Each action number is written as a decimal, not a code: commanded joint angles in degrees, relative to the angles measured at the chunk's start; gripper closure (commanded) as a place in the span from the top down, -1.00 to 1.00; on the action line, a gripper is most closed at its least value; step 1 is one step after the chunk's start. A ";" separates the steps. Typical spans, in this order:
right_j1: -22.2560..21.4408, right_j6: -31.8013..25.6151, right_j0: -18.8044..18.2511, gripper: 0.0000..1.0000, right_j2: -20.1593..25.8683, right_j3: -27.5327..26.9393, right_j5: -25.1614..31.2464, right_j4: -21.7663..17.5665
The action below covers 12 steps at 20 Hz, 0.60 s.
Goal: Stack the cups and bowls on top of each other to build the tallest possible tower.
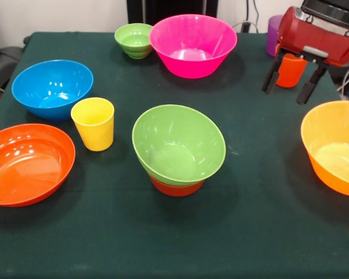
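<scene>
The tower stands mid-table: a medium green bowl (pixel 179 144) tilted on a small red-orange bowl (pixel 176 188). A yellow cup (pixel 93 123) stands left of it. My gripper (pixel 289 85) hangs at the far right with its black fingers (pixel 271 77) spread open, above the table. The orange cup (pixel 291 71) stands just behind, between the fingers as seen from here. The purple cup (pixel 273 35) is partly hidden behind the arm. The large yellow-orange bowl (pixel 335 146) sits at the right edge, below the gripper in the picture.
A blue bowl (pixel 52 89) and a shallow orange bowl (pixel 26 164) sit at the left. A small ribbed green bowl (pixel 134 39) and a large pink bowl (pixel 192 45) sit at the far side. Dark green cloth (pixel 174 244) covers the table.
</scene>
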 commanded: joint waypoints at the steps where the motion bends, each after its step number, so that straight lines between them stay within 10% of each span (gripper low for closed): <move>1: 4.00 8.62 0.19 1.00 5.26 0.88 -2.51 -0.43; 12: 2.13 7.23 -4.51 1.00 14.06 6.41 6.35 6.90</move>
